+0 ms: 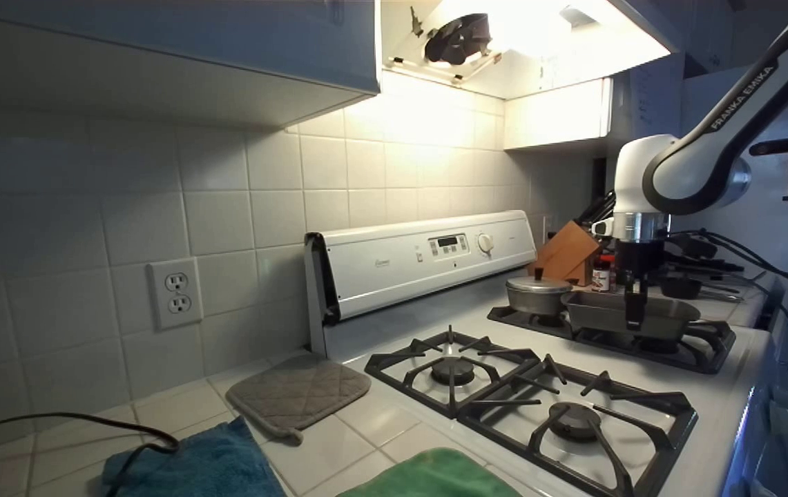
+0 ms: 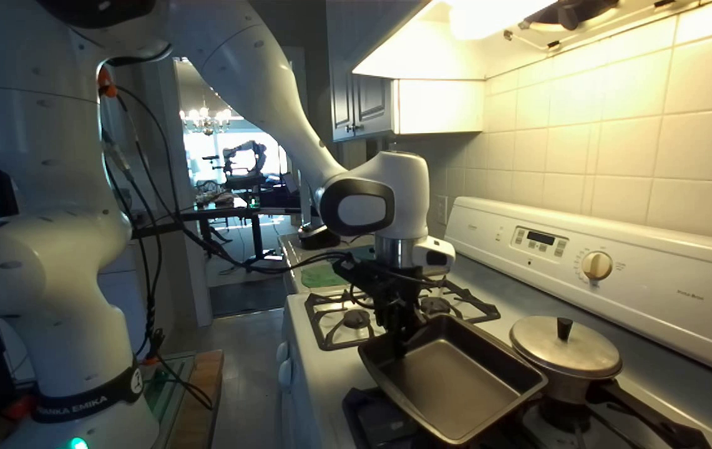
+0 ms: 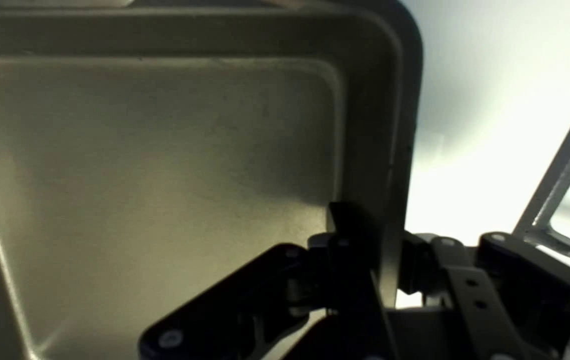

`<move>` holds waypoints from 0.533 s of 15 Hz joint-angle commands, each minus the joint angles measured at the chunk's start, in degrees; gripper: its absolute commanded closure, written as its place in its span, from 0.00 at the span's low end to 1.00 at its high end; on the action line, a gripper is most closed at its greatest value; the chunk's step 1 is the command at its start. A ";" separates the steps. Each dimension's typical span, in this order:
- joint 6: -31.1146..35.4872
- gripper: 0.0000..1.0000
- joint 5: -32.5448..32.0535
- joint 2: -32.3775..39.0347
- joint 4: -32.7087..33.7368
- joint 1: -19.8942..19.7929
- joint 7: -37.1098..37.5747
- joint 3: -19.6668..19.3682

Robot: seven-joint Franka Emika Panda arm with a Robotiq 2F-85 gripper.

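A dark rectangular baking pan (image 2: pixel 455 380) stands over a burner grate in both exterior views. Its near wall and inside floor fill most of the wrist view. My gripper (image 3: pixel 383 255) points down at one rim of the pan, with one finger inside the wall and one outside. The jaws are shut on that wall. In an exterior view the gripper (image 1: pixel 635 310) hides part of the pan's side. Whether the pan's underside touches the grate cannot be told. A lidded metal pot (image 2: pixel 565 349) sits close beside the pan.
Burner grates (image 1: pixel 577 421) stand up from the white stovetop. Behind it rises the control panel (image 1: pixel 428 259). A knife block (image 1: pixel 566 252) is past the pot. A grey pot holder (image 1: pixel 300 393), a blue towel (image 1: pixel 204 466) and a green cloth (image 1: pixel 435 476) lie on the counter.
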 commanded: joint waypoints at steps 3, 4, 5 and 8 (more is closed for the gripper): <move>-2.31 0.98 -3.34 -3.72 -1.33 1.44 0.63 1.05; -2.93 0.98 -3.52 -4.21 -1.40 1.70 0.51 1.22; -3.09 0.98 -3.75 -4.42 -1.46 1.89 0.45 1.32; -4.51 0.98 -3.75 -5.24 -1.55 2.43 -0.02 1.71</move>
